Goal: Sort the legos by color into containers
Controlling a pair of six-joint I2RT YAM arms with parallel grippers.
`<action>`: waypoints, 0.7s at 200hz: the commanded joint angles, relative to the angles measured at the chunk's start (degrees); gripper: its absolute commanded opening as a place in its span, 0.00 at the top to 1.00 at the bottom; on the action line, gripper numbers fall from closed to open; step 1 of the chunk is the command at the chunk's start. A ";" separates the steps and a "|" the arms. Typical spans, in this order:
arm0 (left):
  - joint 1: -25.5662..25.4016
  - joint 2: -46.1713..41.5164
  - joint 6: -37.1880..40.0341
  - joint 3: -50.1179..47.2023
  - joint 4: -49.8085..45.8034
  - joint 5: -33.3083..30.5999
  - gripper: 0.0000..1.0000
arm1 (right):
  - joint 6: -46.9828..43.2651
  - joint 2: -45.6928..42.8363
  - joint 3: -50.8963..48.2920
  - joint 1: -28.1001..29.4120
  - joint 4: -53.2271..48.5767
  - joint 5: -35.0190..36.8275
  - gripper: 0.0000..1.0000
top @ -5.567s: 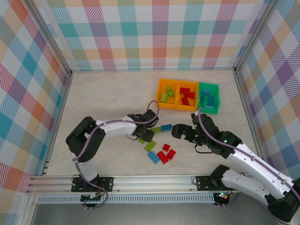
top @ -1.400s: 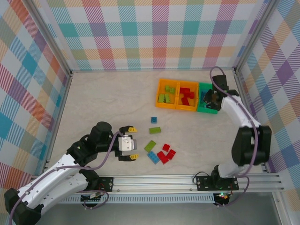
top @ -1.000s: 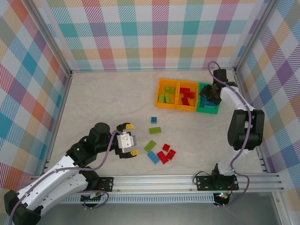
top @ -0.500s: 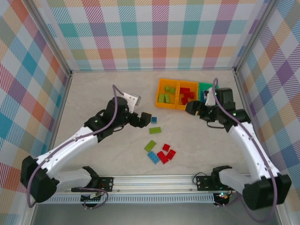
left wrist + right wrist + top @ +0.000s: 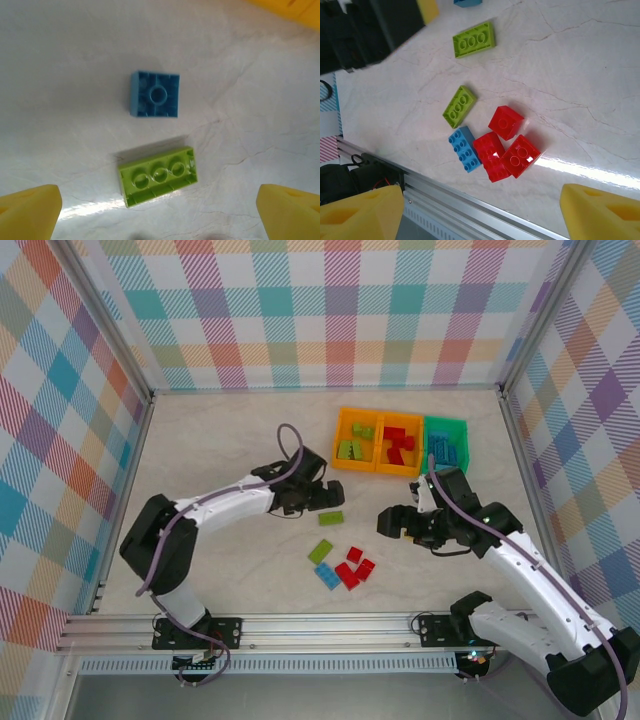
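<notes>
My left gripper point(image 5: 324, 497) hovers open over two upside-down legos, a small blue square brick point(image 5: 155, 94) and a lime brick point(image 5: 157, 176) point(image 5: 331, 518); nothing lies between its yellow fingertips point(image 5: 27, 210). My right gripper point(image 5: 385, 524) is open and empty, right of a loose cluster: three red bricks point(image 5: 506, 122), a blue brick point(image 5: 465, 148) and a lime brick point(image 5: 460, 106). Joined in a row at the back right, the containers are an orange bin point(image 5: 337, 445) with lime bricks, an orange bin point(image 5: 399, 416) with red bricks, and a green bin point(image 5: 466, 445) with blue bricks.
An aluminium rail point(image 5: 445, 195) runs along the table's near edge just below the red cluster. The left arm's dark wrist point(image 5: 365, 30) sits at the upper left of the right wrist view. Plaid walls point(image 5: 320, 310) enclose the table on three sides.
The right arm barely moved and its jaws are a little less wide open. The left gripper rose and shifted toward the back, over the blue and lime bricks.
</notes>
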 commanded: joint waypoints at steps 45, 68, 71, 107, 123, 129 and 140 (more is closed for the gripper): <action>-2.66 11.64 -3.31 6.63 -1.76 1.83 0.00 | 0.46 -0.16 -0.32 0.29 -1.14 1.90 0.12; -2.90 13.92 -2.69 8.25 -4.41 -1.07 0.00 | 0.96 -0.80 -0.55 0.27 -1.24 2.36 0.11; -2.89 14.13 -2.68 8.33 -4.72 -1.68 0.00 | 1.04 -0.89 -0.58 0.29 -1.23 2.38 0.11; -3.05 16.26 -0.09 9.47 -7.97 -4.91 0.13 | 1.76 -1.86 -1.44 0.29 -0.70 3.24 0.08; -3.14 17.21 1.84 9.73 -9.41 -4.03 0.18 | 1.76 -1.70 -1.39 0.29 -0.97 3.87 0.06; -3.22 17.36 2.58 9.68 -9.94 -3.71 0.20 | 1.73 -1.69 -1.41 0.29 -1.05 3.96 0.06; -3.39 17.69 3.86 9.65 -10.97 -3.89 0.23 | 1.76 -1.82 -1.50 0.30 -0.98 4.12 0.06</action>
